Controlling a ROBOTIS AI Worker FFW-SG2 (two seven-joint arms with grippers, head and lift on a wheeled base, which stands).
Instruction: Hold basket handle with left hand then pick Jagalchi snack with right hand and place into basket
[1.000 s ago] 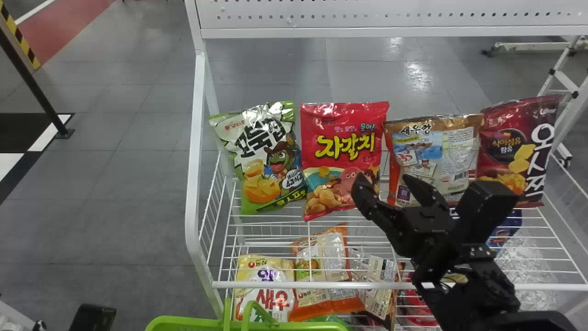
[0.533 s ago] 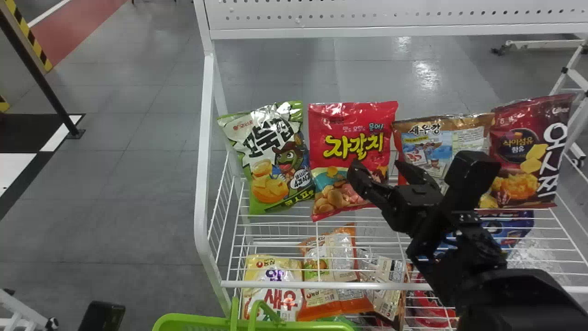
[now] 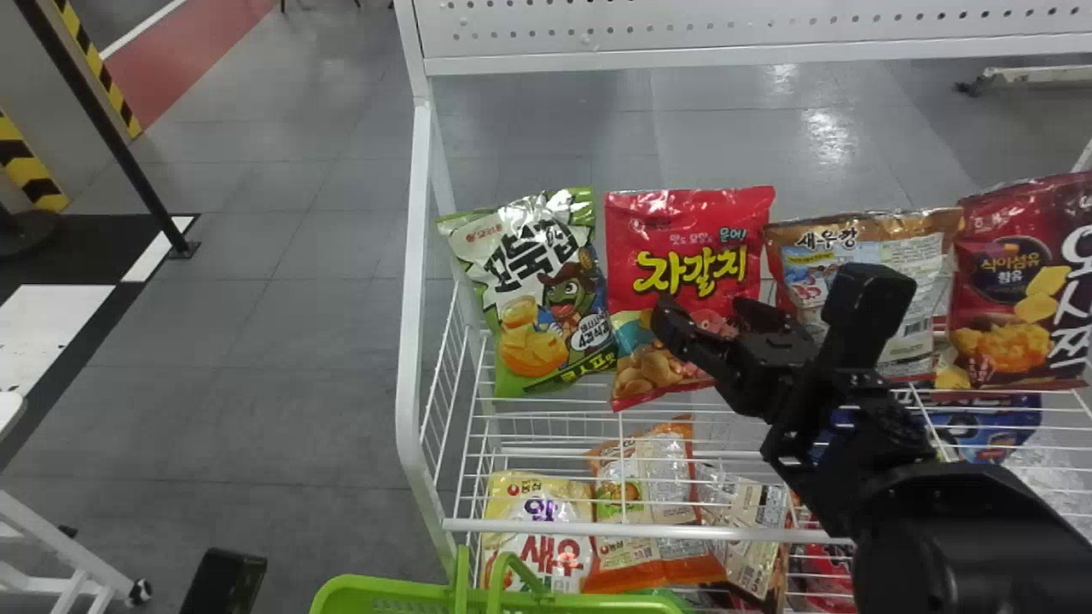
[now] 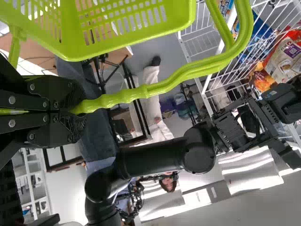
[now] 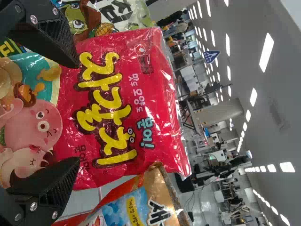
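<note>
Ahead of right gripper [image 5: 77, 112], spread wide, empty, stood snack bag [image 5: 115, 101], likely light, soft, slick; sides wanted gentle pinch. Left gripper [image 4: 81, 111] clamped basket handle [image 4: 141, 92].

4 upright snack bags [image 3: 682, 226] on upper wire shelf [image 3: 682, 532]; 1 green basket [image 3: 384, 588].

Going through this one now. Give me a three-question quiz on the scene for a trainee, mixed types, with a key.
1. What does the left gripper hold?
A) a snack bag
B) the basket handle
C) nothing

2. True or false: the fingers of the right gripper are shut tight together.

3. Fill in: in the head view, the bag just left of the Jagalchi snack is mainly white and ____.

Key: 1 B; 2 false; 3 green.
</note>
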